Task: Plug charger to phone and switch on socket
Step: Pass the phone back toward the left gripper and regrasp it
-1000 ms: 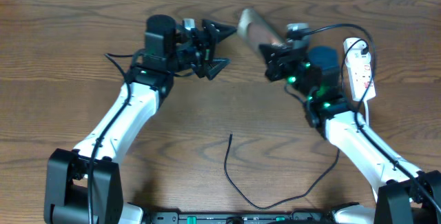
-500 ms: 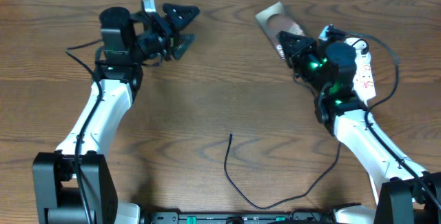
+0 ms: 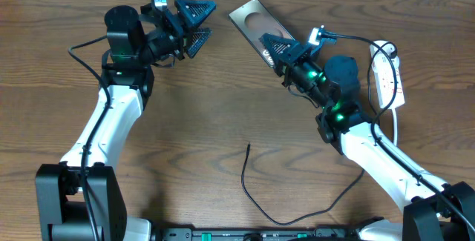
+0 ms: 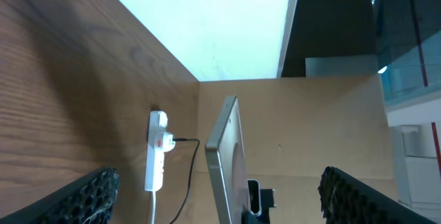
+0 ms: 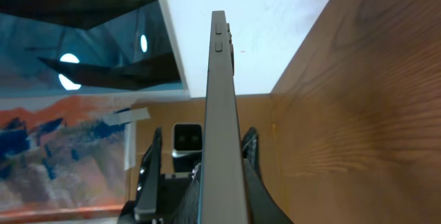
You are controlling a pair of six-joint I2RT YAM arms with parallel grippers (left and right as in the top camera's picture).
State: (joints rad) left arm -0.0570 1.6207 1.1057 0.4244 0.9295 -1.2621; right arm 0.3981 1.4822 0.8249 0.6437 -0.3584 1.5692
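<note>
Left gripper [image 3: 210, 18] stands wide open and empty, left of the middle, towards the back of the table. Charger [image 3: 244, 178] lies slack on the wood near the front edge, its tip well apart from both grippers. Being thin and flat, it risks a missed pinch or being dragged. Phone [image 3: 249, 18] is raised off the table, clamped near one end by the right gripper [image 3: 276, 47], fingers closed on its faces. With most of the body overhanging, an insertion push could pivot or slip it. Which end carries the port: cannot tell. Socket [image 3: 387, 74] sits far right behind the right arm, which stands between it and the left gripper. The charger's run passes under that forearm, so it may snag.
</note>
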